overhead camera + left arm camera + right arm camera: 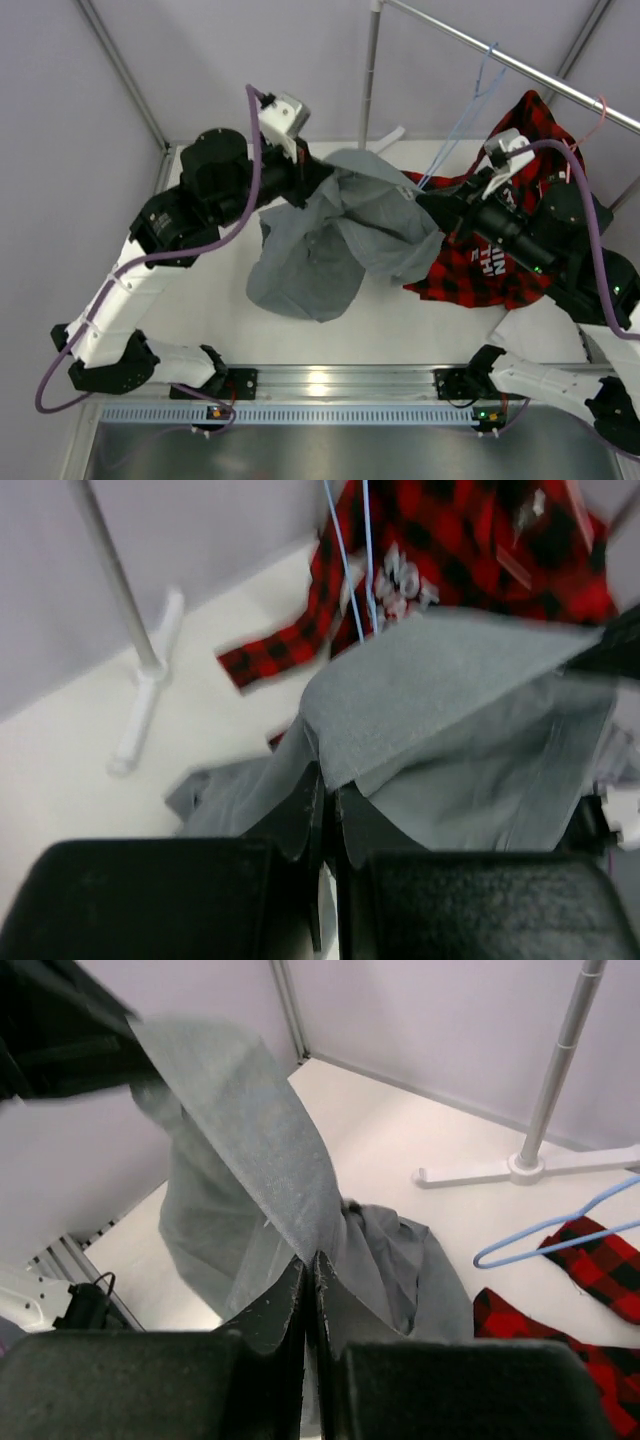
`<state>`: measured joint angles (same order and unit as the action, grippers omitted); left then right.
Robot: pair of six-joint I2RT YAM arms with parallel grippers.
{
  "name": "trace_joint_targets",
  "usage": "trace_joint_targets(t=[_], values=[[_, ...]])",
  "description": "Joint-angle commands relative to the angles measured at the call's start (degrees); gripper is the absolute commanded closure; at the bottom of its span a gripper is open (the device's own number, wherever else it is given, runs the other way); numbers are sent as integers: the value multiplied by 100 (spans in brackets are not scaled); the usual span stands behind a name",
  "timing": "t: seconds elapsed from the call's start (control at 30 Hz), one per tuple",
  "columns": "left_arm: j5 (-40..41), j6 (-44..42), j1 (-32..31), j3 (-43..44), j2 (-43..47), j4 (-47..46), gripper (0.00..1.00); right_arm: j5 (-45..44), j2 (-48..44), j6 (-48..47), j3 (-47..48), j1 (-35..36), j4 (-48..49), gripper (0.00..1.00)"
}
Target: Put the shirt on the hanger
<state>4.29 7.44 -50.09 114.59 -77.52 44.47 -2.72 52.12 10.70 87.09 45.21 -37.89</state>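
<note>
The grey shirt (340, 235) hangs above the table, stretched between my two grippers, and its lower part rests bunched on the white tabletop. My left gripper (318, 178) is shut on one edge of the shirt (430, 690); its jaws (328, 780) are pressed together on the fabric. My right gripper (432, 207) is shut on the opposite edge of the shirt (250, 1130), with its jaws (310, 1260) closed on the cloth. The light-blue hanger (462, 122) hangs from the rail behind the shirt. The hanger's wires (345, 560) show in the left wrist view and its loop (560, 1225) in the right wrist view.
A red-and-black plaid shirt (490, 265) lies under the right arm, partly draped upward at the back right. The rack's upright pole (371, 75) stands at the back centre on a white foot (520, 1168). The slanted rail (520, 70) crosses the top right. Grey walls enclose the table.
</note>
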Motion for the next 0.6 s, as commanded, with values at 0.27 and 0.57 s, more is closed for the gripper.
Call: trace_joint_targets(t=[0.27, 0.57], values=[[-684, 1672, 34, -6825, 2425, -3048, 100, 211, -1659, 1039, -3593, -83, -536, 100], [-1282, 1848, 25, -6932, 2347, -3427, 100, -395, -942, 917, -2628, -83, -562, 55]])
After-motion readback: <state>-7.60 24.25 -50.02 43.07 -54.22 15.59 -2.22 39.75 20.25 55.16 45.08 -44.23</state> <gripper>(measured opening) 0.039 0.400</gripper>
